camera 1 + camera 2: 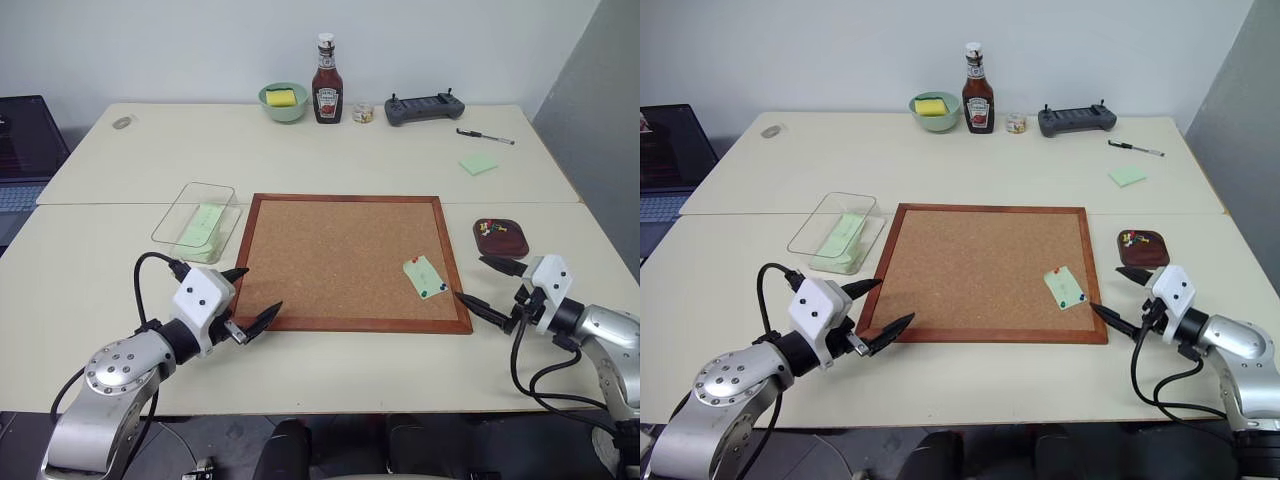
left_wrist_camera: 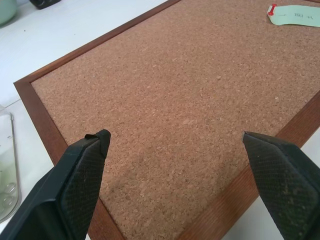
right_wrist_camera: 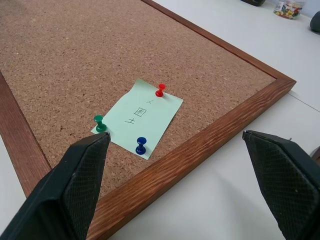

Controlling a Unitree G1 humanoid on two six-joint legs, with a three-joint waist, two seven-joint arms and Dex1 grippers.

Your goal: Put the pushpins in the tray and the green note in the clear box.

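Right gripper: I am holding my right gripper (image 1: 490, 285) with its jaws spread wide and nothing in them, just off the near right corner of the corkboard (image 1: 340, 255).
Left gripper: my left gripper (image 1: 250, 298) is hanging wide and empty too, over the board's near left corner.
Green note: the green note (image 3: 137, 118) is lying just ahead of the right gripper, pinned flat to the cork.
Pushpins: a red pushpin (image 3: 160, 90), a green pushpin (image 3: 100, 123) and a blue pushpin (image 3: 141, 145) are standing in the note.
Tray: the tray (image 1: 501, 238) is sitting just beyond the right gripper, already holding a few pins.
Clear box: the clear box (image 1: 197, 222) is resting just beyond the left gripper, beside the board.
Step in hand: I am judging the blue pin nearest, so I am planning to close on its head only and pull straight up, without creasing the paper.
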